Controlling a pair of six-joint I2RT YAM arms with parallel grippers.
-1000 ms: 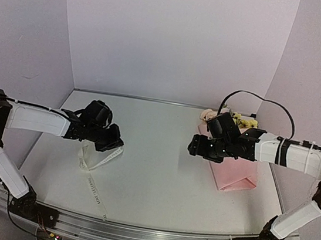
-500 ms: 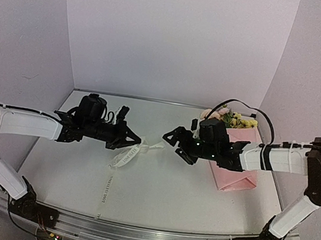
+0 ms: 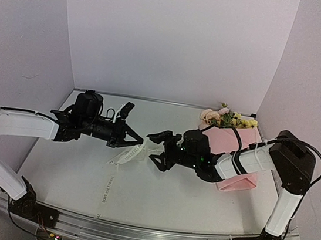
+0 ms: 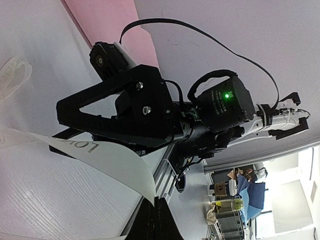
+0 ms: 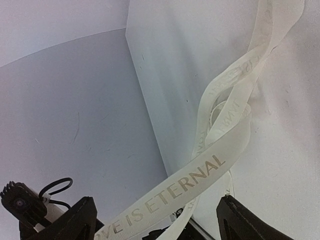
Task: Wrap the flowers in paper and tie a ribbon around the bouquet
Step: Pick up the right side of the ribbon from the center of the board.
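Lengthwise, the ribbon [image 3: 121, 158] trails toward the near side.

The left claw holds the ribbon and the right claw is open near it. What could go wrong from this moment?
1. The ribbon is twisted into loops before the open right claw; closing may pinch several strands or miss.
2. The left claw grips it at the tips, so a pull may slip it free.
3. The untied bouquet lies close to the right arm, which might brush it.
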